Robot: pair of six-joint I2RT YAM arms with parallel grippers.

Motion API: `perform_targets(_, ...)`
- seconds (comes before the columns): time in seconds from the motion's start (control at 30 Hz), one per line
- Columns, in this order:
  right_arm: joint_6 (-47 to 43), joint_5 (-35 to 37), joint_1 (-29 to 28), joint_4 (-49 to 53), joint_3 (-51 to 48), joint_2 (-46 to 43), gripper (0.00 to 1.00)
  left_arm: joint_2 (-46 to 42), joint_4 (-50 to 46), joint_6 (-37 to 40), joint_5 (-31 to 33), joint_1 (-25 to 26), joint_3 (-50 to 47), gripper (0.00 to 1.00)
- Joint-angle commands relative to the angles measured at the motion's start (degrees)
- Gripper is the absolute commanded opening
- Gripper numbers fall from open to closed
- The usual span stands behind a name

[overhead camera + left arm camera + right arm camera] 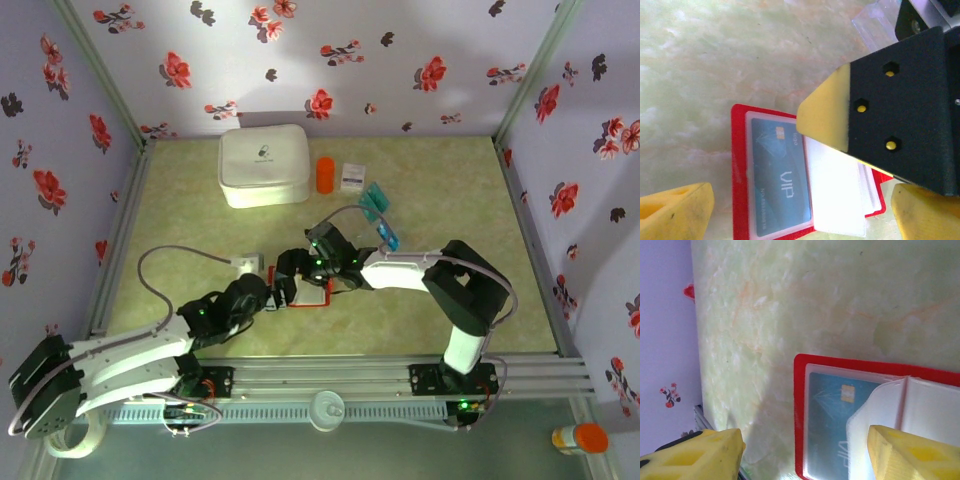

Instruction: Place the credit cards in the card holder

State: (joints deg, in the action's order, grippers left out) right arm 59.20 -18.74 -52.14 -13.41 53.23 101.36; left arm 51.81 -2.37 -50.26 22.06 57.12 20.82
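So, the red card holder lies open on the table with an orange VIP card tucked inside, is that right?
Not quite: the card is blue-teal, not orange. The left wrist view shows it, printed VIP, tucked inside the red card holder, which does lie open on the table.

Card [827, 412] apparently sleeved in red wallet [799, 430].

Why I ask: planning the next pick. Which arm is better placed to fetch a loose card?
Right, probably. The loose credit cards lie just behind the right arm at its wrist; the left gripper, open over the card holder, would have to cross that arm.
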Motion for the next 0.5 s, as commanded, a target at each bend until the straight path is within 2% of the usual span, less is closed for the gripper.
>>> perform_targets(0.0, 1.7, -1.4, -0.9, -1.5, 2.2, 2.2, 0.68, -2.3, -4.0, -0.6, 3.2, -0.8, -1.6, 0.92)
perform_targets(0.47, 4.3, -1.1, -1.1, -4.7, 3.5, 7.5, 0.68, -5.4, -5.7, -1.4, 3.6, -1.4, -3.4, 0.92)
